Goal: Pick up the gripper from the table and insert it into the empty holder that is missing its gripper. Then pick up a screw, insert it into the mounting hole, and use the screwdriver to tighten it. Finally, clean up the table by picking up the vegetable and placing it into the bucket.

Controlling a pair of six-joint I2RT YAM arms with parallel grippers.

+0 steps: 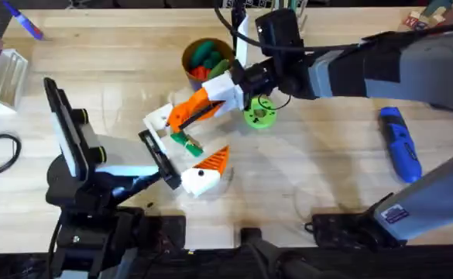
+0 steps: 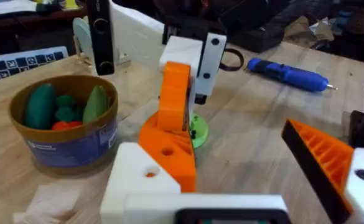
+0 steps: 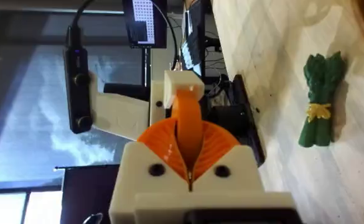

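Wooden table (image 1: 327,178) bears screwdriver (image 1: 400,143), bucket (image 1: 199,62), vegetable (image 1: 186,142).

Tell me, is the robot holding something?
Yes. The right gripper pinches the orange gripper piece by its sides, between its two pads. The left gripper holds nothing.

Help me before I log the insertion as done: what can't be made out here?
Seating of the gripper in the holder: overhead, the right gripper covers the joint; in the right wrist view its own fingers hide it.
Screws: too small to pick out on the table.
Screwdriver tip: overhead, too small.
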